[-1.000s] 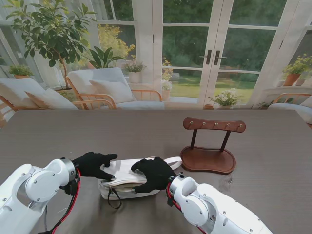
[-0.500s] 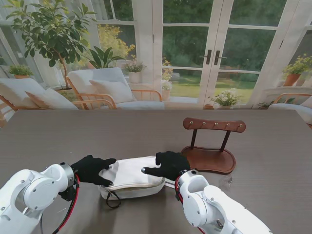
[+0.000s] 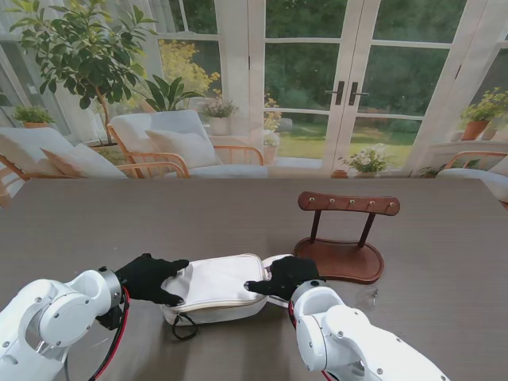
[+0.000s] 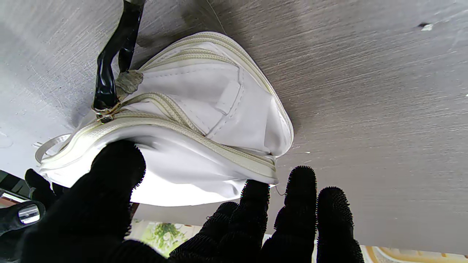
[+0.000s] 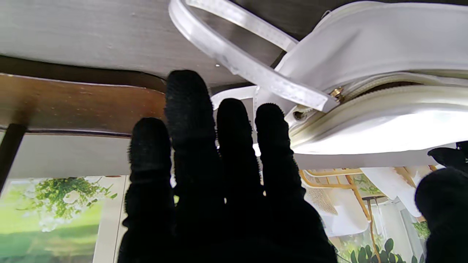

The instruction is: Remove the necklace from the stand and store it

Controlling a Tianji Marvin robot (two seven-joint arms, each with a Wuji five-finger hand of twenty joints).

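left hand (image 3: 149, 277) gripped the white pouch (image 3: 216, 286) end; right hand (image 3: 284, 275), fingers extended, rested on its other end. stand (image 3: 343, 238) pegs bare; necklace unseen, presumably stowed. risk: pouch sliding during zipping.

White zippered pouch (image 3: 216, 287) flat beside bare wooden stand (image 3: 343, 236) — necklace unseen
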